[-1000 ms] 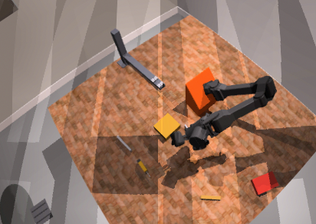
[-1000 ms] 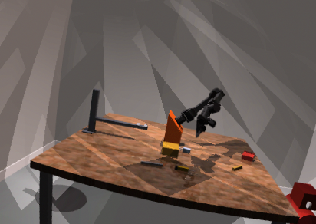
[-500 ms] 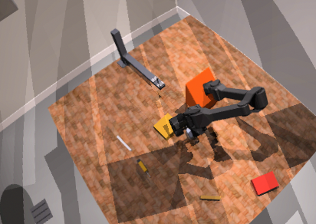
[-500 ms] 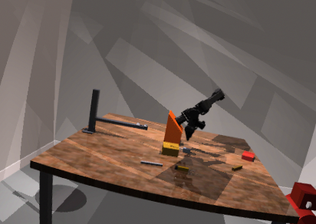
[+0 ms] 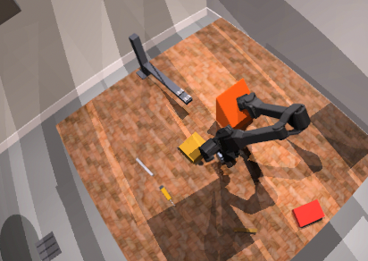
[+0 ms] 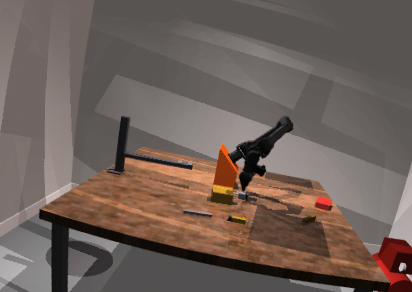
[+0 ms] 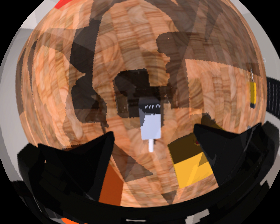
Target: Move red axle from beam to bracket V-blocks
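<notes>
Bench (image 5: pixel 112 113) (image 6: pixel 100 197) (image 7: pixel 216 75): brown wood top; edges named per exterior view. Dark bracket (image 5: pixel 167 83) (image 6: pixel 121 144): foot at left edge, post upright. Orange slanted block (image 5: pixel 229 105) (image 6: pixel 225 169) (image 7: pixel 111 186): between left and right edges, towards back edge. Yellow block (image 5: pixel 192 146) (image 6: pixel 222 194) (image 7: pixel 193 170): in front of it; pale dark-ended piece (image 5: pixel 220 155) (image 6: pixel 242 196) (image 7: pixel 151 126) near its right side. Silver rod (image 5: pixel 144 166) (image 6: pixel 197 213) and yellow-handled tool (image 5: pixel 165 193) (image 6: pixel 237 219) (image 7: pixel 253 94): flat, nearer front edge. Thin yellow piece (image 5: pixel 246 231) (image 6: pixel 309 219): towards front-right corner. Red block (image 5: pixel 308 213) (image 6: pixel 323 203) (image 7: pixel 63 3): near right edge.
</notes>
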Controlling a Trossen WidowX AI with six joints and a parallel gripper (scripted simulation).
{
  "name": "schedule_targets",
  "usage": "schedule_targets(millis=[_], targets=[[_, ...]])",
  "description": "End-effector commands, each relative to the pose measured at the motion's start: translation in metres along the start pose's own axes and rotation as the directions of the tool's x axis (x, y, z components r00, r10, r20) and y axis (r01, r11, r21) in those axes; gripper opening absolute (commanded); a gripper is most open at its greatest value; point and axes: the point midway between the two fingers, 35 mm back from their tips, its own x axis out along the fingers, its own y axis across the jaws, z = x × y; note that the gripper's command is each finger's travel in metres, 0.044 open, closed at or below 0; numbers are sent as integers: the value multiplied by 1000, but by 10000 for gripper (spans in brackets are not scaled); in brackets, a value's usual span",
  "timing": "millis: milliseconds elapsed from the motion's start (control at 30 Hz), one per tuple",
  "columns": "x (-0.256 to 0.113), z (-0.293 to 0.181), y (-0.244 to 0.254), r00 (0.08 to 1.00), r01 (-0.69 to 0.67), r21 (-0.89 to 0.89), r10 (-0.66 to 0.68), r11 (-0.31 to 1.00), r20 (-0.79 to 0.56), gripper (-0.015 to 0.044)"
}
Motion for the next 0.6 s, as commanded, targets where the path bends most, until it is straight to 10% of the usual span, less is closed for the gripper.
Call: schedule_targets(millis=[0,567], targets=[[10,0,3,1000,-10,7,10,1000,5,440],[32,0,3,1000,-11,8,11,1000,4,440]])
